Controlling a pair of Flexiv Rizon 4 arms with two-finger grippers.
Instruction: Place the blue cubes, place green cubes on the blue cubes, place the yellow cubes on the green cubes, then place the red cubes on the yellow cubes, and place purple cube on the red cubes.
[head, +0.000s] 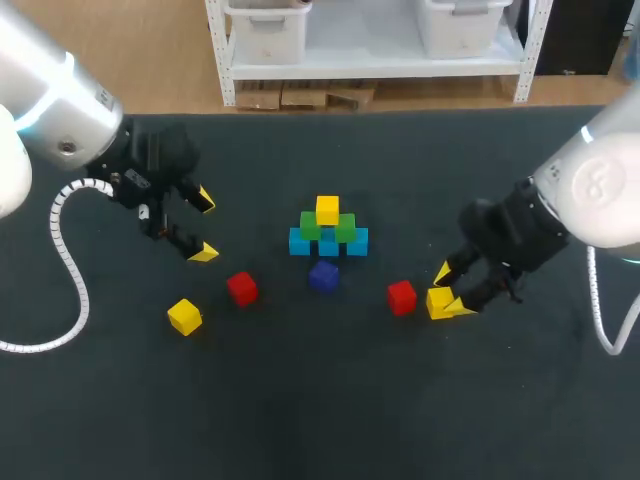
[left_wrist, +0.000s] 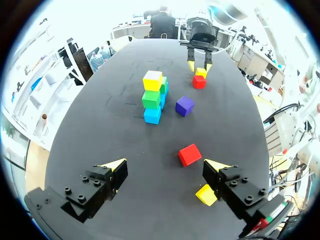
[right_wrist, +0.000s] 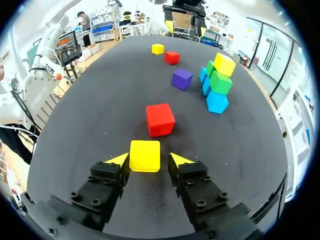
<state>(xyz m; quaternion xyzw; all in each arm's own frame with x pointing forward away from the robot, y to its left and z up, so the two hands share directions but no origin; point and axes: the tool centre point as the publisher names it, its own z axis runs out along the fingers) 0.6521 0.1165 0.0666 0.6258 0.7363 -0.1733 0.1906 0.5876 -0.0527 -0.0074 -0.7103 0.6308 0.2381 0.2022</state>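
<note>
A pyramid stands mid-table: blue cubes (head: 328, 243) at the base, two green cubes (head: 344, 229) on them, and one yellow cube (head: 327, 209) on top. The purple cube (head: 323, 275) lies just in front of it. My right gripper (head: 452, 290) is down at the table, closing on a yellow cube (right_wrist: 145, 155), with a red cube (right_wrist: 160, 119) just ahead of it. My left gripper (head: 204, 226) hangs open above the table's left side. Ahead of it lies another red cube (left_wrist: 189, 154), and a second loose yellow cube (left_wrist: 206, 194) lies beside one finger.
The dark table mat (head: 320, 400) has bare room along its front and behind the pyramid. In the left wrist view the purple cube (left_wrist: 184, 105) lies beside the stack (left_wrist: 151, 99).
</note>
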